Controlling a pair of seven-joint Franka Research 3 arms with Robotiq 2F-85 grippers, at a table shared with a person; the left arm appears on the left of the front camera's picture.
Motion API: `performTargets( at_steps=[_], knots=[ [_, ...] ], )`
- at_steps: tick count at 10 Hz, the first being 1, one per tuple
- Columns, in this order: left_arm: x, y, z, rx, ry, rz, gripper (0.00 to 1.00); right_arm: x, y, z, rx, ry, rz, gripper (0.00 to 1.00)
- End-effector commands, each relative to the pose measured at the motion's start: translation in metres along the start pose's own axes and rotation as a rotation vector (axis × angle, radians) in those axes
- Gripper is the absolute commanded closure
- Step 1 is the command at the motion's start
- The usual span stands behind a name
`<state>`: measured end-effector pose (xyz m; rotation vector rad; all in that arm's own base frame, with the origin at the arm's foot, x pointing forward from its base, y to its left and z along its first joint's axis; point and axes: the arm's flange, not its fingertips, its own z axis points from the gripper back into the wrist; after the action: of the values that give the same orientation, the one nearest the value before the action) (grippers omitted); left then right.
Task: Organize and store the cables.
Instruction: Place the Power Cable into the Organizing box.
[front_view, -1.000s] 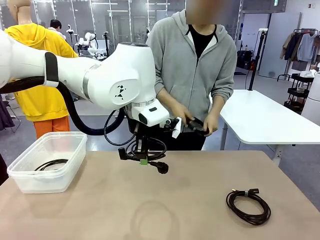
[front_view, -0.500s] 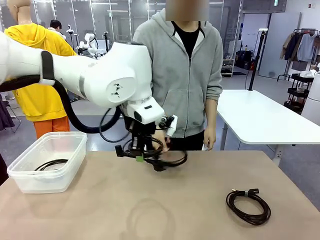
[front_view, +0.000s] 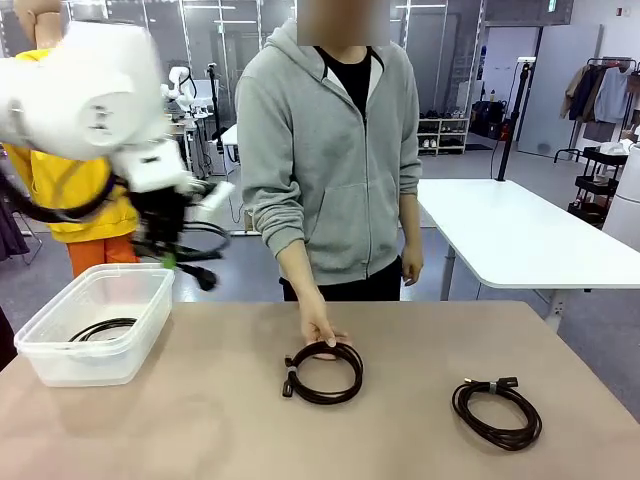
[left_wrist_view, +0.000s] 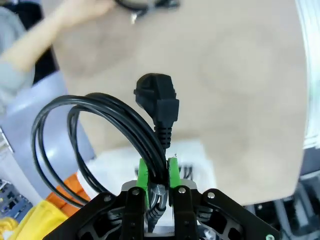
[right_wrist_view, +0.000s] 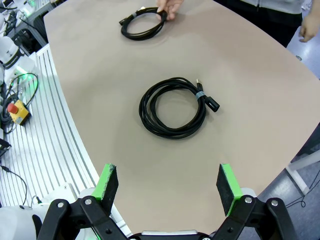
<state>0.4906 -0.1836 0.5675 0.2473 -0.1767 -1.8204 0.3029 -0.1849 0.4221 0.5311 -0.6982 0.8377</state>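
A black coiled cable (front_view: 190, 252) hangs in the air just above the bin's far right corner, with my left gripper (front_view: 170, 260) shut on it. In the left wrist view the green pads (left_wrist_view: 144, 174) pinch the cable's strands (left_wrist_view: 75, 135) and its plug (left_wrist_view: 159, 100) points away. A second cable (front_view: 323, 372) lies mid-table under a person's hand (front_view: 320, 333). A third cable (front_view: 497, 410) lies at the right front. My right gripper (right_wrist_view: 167, 185) hovers open high over that third cable (right_wrist_view: 172, 107), and the hand-held cable (right_wrist_view: 142, 25) lies beyond it.
A clear plastic bin (front_view: 60, 365) stands at the table's left edge with one coiled cable (front_view: 100, 328) inside. The person stands at the far side. A white table (front_view: 520, 240) is behind on the right.
My left arm swung left from the table's middle to above the bin, carrying its cable. The person laid another coil on the middle of the table and keeps a hand on it.
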Motion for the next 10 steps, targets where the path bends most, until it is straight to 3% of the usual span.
performTargets(
  at_steps=[1, 2, 4, 5, 10],
  knots=[
    [-0.074, -0.013, -0.01, 0.119, -0.008, -0.006, 0.81, -0.001, 0.0, 0.0, 0.0, -0.019, 0.017, 0.0],
    [-0.11, -0.017, -0.012, 0.15, -0.023, 0.064, 0.81, -0.001, 0.0, 0.0, 0.0, -0.019, 0.017, 0.0],
    [-0.149, -0.024, -0.025, 0.19, -0.042, 0.084, 0.81, -0.001, 0.0, 0.0, 0.0, -0.019, 0.017, 0.0],
    [-0.158, -0.019, -0.032, 0.195, -0.085, 0.116, 0.81, -0.001, 0.0, 0.0, 0.0, -0.019, 0.017, 0.0],
    [-0.197, 0.006, -0.11, 0.063, -0.07, 0.29, 0.81, -0.001, 0.0, 0.0, 0.0, -0.019, 0.017, 0.0]
  ],
)
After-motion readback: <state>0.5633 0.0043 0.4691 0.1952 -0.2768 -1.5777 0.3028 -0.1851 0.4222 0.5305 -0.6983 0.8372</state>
